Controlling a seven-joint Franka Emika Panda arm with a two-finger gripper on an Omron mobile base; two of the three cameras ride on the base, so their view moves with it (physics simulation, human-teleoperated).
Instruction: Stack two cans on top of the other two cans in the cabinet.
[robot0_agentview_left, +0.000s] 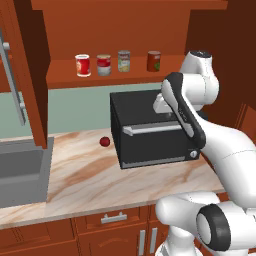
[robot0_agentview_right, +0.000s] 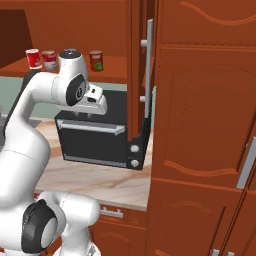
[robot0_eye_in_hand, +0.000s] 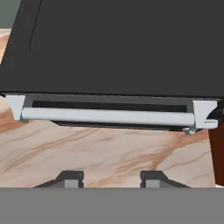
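Four cans stand in a row on the cabinet shelf (robot0_agentview_left: 60, 79). From the left they are the red can with white bands (robot0_agentview_left: 83, 65), the red-and-silver can (robot0_agentview_left: 103, 65), the pale green can (robot0_agentview_left: 124, 60) and the dark red-brown can with a green patch (robot0_agentview_left: 154, 61). All stand upright on the shelf, none on top of another. My gripper (robot0_eye_in_hand: 112, 179) hovers below the shelf, over the front of a black oven (robot0_eye_in_hand: 113, 48). It points down at the oven's grey handle (robot0_eye_in_hand: 109, 116). Its fingers are open with nothing between them.
The black oven (robot0_agentview_left: 150, 130) sits on the marble counter (robot0_agentview_left: 85, 185) under the shelf. A small red fruit (robot0_agentview_left: 104, 141) lies left of it, and a sink (robot0_agentview_left: 22, 175) is further left. The cabinet doors (robot0_agentview_left: 20, 75) (robot0_agentview_right: 142, 75) hang open on both sides.
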